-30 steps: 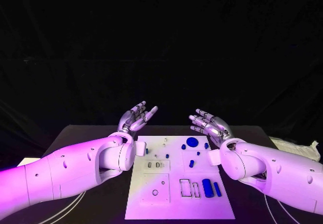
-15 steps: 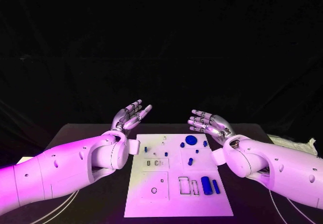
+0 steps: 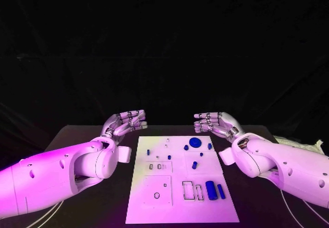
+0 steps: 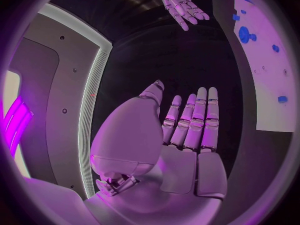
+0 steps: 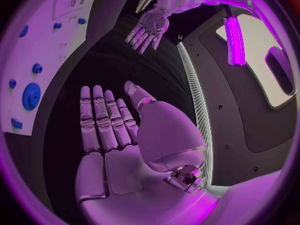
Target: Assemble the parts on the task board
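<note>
The white task board point(image 3: 179, 209) lies in the middle of the black table, with several small blue parts on it: a round disc point(image 3: 195, 141) near its far edge, small pieces point(image 3: 195, 165) mid-board, and two long blue bars point(image 3: 210, 189) near the front right. My left hand point(image 3: 125, 122) hovers beyond the board's far left corner, fingers slightly curled and close together, holding nothing. My right hand point(image 3: 213, 123) mirrors it beyond the far right corner, also empty. In the wrist views each palm point(image 4: 187, 135) point(image 5: 109, 130) is flat with fingers slightly curled; the board point(image 4: 265, 60) point(image 5: 44, 45) shows at the side.
A pale crumpled object point(image 3: 302, 145) lies at the table's right edge. Thin white cables point(image 3: 51, 211) run along the table front on the left. The table's far edge point(image 3: 164, 126) lies just behind both hands.
Both hands have turned further inward and partly closed, with fingers pointing toward each other. The arms have drawn outward. The parts have not moved.
</note>
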{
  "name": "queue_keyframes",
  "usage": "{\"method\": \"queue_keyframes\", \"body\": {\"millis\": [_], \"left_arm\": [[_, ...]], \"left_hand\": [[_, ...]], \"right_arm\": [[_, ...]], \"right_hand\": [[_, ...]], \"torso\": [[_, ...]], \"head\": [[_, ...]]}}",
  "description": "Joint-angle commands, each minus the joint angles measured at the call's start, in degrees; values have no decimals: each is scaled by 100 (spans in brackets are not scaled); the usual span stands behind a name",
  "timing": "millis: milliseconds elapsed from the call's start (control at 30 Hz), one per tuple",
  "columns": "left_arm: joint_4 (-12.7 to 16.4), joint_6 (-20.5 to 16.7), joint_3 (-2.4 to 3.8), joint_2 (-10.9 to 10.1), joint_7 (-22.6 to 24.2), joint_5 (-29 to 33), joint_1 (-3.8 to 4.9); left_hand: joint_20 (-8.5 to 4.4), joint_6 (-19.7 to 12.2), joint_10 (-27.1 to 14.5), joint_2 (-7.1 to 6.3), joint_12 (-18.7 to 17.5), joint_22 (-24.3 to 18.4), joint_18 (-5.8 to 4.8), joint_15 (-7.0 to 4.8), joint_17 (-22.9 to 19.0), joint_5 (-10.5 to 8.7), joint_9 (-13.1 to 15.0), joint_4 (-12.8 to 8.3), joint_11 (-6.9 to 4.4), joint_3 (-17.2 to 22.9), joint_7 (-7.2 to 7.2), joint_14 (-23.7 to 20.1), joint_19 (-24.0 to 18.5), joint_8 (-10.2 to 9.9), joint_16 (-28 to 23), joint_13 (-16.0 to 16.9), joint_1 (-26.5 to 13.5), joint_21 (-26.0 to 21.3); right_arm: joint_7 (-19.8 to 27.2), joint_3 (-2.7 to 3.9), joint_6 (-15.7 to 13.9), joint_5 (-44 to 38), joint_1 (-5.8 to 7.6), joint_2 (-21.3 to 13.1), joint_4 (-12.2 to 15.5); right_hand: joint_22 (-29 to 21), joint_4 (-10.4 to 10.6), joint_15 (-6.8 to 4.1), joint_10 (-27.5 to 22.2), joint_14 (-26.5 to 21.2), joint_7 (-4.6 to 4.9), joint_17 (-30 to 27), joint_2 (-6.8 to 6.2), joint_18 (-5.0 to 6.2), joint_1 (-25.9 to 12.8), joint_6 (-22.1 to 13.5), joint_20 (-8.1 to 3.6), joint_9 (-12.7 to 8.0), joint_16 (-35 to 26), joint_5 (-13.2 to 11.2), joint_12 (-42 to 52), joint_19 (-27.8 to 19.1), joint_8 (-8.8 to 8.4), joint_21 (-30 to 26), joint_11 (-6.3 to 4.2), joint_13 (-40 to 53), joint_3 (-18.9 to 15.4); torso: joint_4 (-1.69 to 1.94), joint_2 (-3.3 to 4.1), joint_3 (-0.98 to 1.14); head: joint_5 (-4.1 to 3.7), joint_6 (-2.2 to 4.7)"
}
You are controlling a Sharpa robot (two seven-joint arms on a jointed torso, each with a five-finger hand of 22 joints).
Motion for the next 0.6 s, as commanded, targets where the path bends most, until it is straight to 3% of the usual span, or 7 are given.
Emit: {"method": "queue_keyframes", "body": {"millis": [33, 100, 200, 367, 433, 600], "left_arm": [[231, 652, 4, -191, -128, 141, 23], [364, 925, 19, -316, -153, 121, 30], [572, 1197, 56, -466, -178, 62, 38], [880, 1386, 94, -617, -207, 19, 56], [961, 1396, 101, -651, -225, 12, 72], [1077, 1386, 107, -668, -248, 4, 155]], "left_hand": [[-134, 277, 357, -15, 100, 73, 71, -132, 81, 16, -11, -100, -111, 65, 147, 381, 376, 44, 158, 20, 58, 200], [-225, 402, 565, -78, 128, 114, 67, -221, 155, 10, -38, -206, -184, 107, 87, 617, 572, 30, 233, 22, 105, 309], [-323, 508, 786, -148, 128, 165, 66, -318, 260, -23, -69, -320, -258, 151, 34, 880, 761, -13, 292, 16, 149, 429], [-419, 676, 1005, -210, 35, 260, 57, -401, 428, -110, -84, -460, -323, 228, -13, 1120, 915, -75, 323, -13, 176, 607], [-431, 699, 1035, -213, 6, 292, 53, -410, 463, -115, -85, -470, -325, 240, -13, 1143, 954, -95, 322, -16, 154, 663], [-435, 720, 1061, -221, -19, 313, 46, -406, 488, -120, -86, -465, -323, 240, -10, 1131, 959, -114, 306, -17, 116, 696]], "right_arm": [[-164, 27, -55, -1459, 94, -41, -59], [-338, 45, -70, -1953, 163, -69, -92], [-621, 73, -6, -2642, 233, -98, -135], [-1143, 118, 236, -3972, 327, -113, -160], [-1341, 138, 351, -4464, 361, -101, -142], [-1781, 169, 613, -5401, 468, -61, -77]], "right_hand": [[23, -20, -71, 180, 219, 242, 8, -31, 43, 23, 387, -71, 12, 20, -40, -17, 151, 42, 90, -61, -8, 124], [58, -9, -146, 391, 441, 180, 23, -79, 49, -27, 548, -136, 19, 48, -137, -2, 307, 58, 194, -127, 5, 171], [162, -46, -305, 737, 879, 75, 72, -192, 47, -29, 769, -303, 27, 155, -186, 29, 625, 93, 435, -255, 12, 233], [401, -109, -546, 1106, 1611, -46, 203, -350, 37, 9, 1002, -568, 22, 364, -277, -15, 1105, 97, 913, -413, 7, 268], [540, -74, -647, 1172, 2033, -83, 303, -407, 40, -34, 1044, -689, 14, 525, -435, -76, 1354, 69, 1178, -469, 2, 227], [877, -37, -817, 1305, 2801, -186, 595, -482, 30, -22, 1159, -938, 10, 996, -437, -205, 1770, 18, 1781, -567, 0, 207]], "torso": [[-8, 218, 10], [2, 297, 14], [11, 438, -5], [50, 619, -8], [70, 680, -5], [140, 795, 4]], "head": [[-29, 22], [-92, 41], [-180, 89], [-304, 155], [-322, 166], [-360, 191]]}}
